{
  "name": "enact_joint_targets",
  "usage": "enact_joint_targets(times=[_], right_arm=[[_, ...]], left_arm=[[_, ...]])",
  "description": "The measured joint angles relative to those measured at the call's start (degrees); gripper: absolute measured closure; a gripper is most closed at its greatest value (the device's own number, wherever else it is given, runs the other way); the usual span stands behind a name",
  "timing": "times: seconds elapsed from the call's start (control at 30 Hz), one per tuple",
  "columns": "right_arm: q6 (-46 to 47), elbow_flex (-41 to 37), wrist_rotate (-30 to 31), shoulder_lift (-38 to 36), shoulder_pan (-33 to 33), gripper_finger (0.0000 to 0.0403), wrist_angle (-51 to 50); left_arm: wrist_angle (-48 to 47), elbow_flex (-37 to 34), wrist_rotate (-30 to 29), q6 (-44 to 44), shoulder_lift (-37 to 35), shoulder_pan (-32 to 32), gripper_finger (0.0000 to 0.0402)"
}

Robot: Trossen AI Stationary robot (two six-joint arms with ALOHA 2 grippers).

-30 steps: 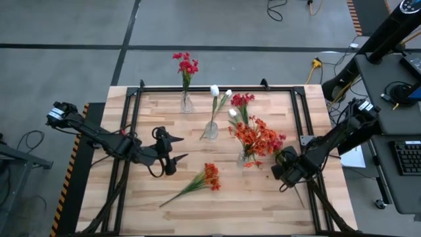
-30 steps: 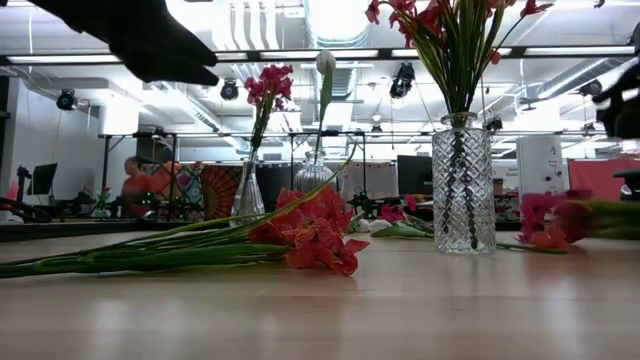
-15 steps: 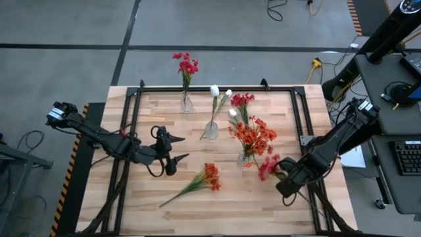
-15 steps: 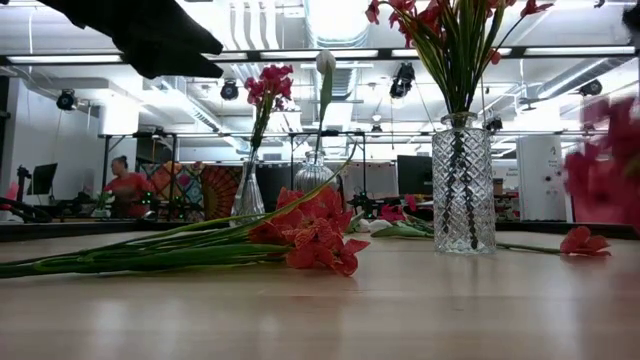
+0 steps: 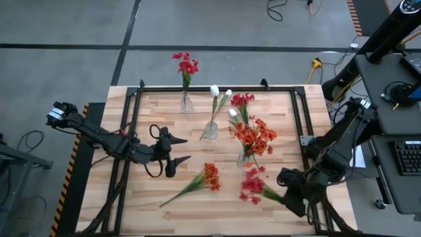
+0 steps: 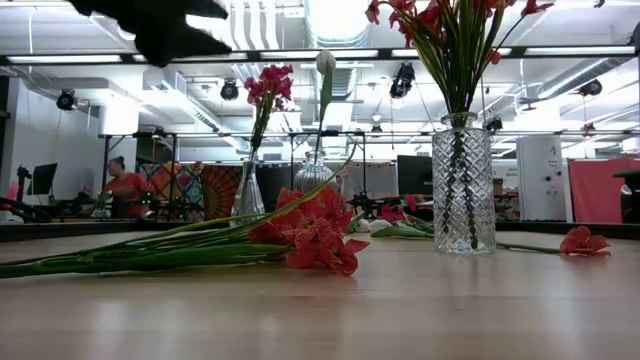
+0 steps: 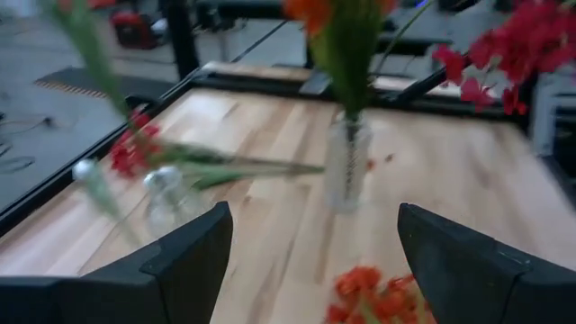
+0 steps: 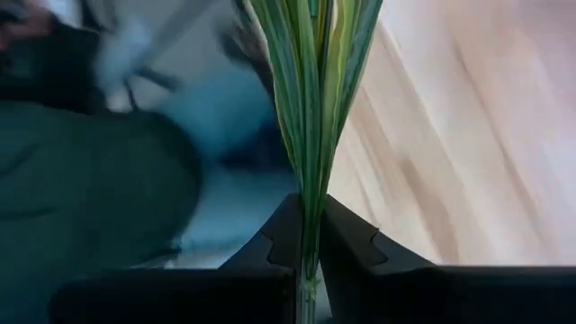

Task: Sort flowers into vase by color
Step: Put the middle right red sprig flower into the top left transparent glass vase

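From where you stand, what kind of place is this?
Probably a robotics lab or workshop: exposed ceiling ducts overhead, a desk with a keyboard beside the wooden table, and cables on the bare grey floor.

Overhead camera looking straight down, table-level camera facing across, both sharing orange flower (image 5: 210, 176), wrist views blurry

Wood-slat table (image 5: 164, 217), black frame rail (image 5: 217, 88) along its 12 o'clock edge. Off-table at 3 o'clock: desk with keyboard (image 5: 408, 157). Yellow cable (image 5: 316, 64) on floor at 1 o'clock. Low view: person in red (image 6: 124, 187) at the far benches.
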Motion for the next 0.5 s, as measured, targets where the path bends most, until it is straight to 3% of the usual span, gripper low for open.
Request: enact_joint_targets(times=[0.3, 0.5], right_arm=[[-38.84, -0.24, 21.33, 2.87, -3.15, 0.0381, 19.41], [-63.82, -0.24, 24.82, 9.33, -7.21, 0.0381, 43.09]], left_arm=[[16.58, 0.00, 13.14, 11.45, 0.25, -1.60, 0.0104], [26.30, -0.07, 13.14, 16.60, 5.50, -2.33, 0.0104]])
